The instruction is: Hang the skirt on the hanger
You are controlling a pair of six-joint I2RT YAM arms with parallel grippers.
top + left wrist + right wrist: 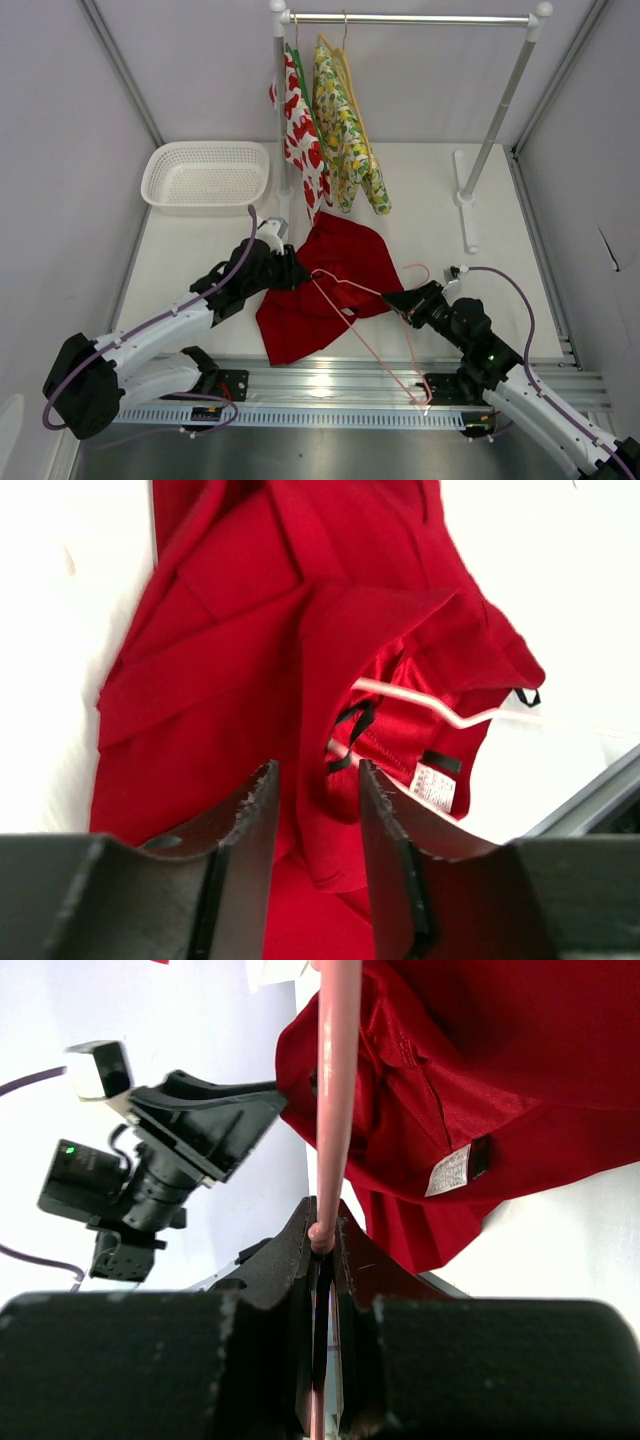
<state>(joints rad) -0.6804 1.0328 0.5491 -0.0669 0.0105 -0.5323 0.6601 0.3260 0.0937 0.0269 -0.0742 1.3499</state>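
Left pincer (287,270): at the left edge of the skirt. Its jaws stand apart with a fold of red cloth between them. They do not pinch it.
Skirt (335,265): lies mid-desk (200,260), waist opening raised towards the left pincer, label and black loops showing inside.
Hanger (338,1080): lies slanted across the skirt's near right part, with one wire end inside the waist opening.
Right pincer (404,298): closed tight on the thin pink wire, just right of the skirt.
Risk, left: while the fold is loose, pushing the hanger drags the cloth out and the opening collapses.
Risk, middle: the wire end may snag a loop or the lining.
Risk, right: the round wire may swivel in the narrow grip, so the hanger tilts out of the waist.
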